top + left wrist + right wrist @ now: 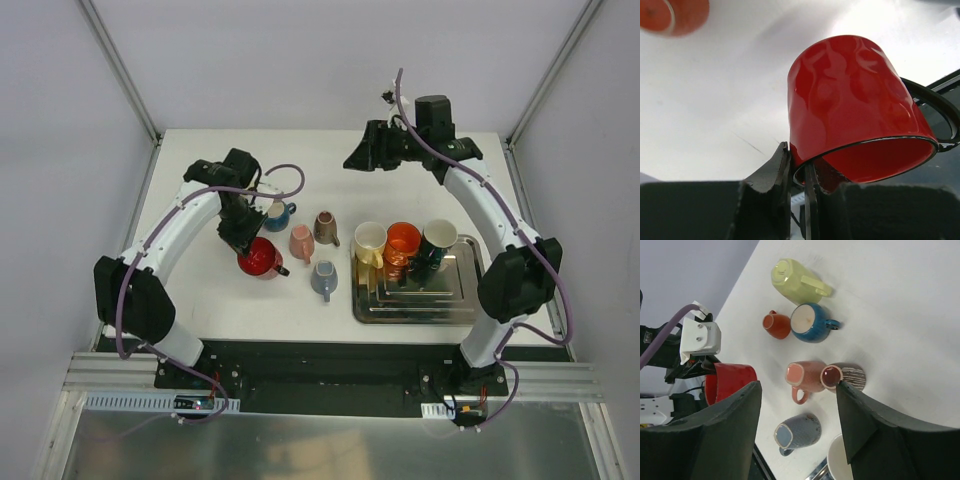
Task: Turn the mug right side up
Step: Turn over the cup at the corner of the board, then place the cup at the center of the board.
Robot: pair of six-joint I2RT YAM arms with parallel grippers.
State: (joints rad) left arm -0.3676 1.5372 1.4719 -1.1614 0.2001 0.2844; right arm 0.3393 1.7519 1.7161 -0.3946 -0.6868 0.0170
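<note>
The red mug (260,258) with a black handle is gripped by its rim in my left gripper (240,235). In the left wrist view the mug (850,100) is tilted, its base pointing away and its opening facing the camera. My left gripper (796,155) is shut on the rim, one finger (775,170) outside the wall and the other inside. The mug also shows in the right wrist view (732,381). My right gripper (360,155) is open and empty, high over the back of the table (799,385).
Blue (277,214), pink (301,243), brown (326,228) and grey-blue (324,279) mugs stand close right of the red mug. A metal tray (415,305) holds cream (369,243), orange (402,243) and dark green (437,240) mugs. Yellow (792,277) and small orange (776,325) mugs lie near the blue one.
</note>
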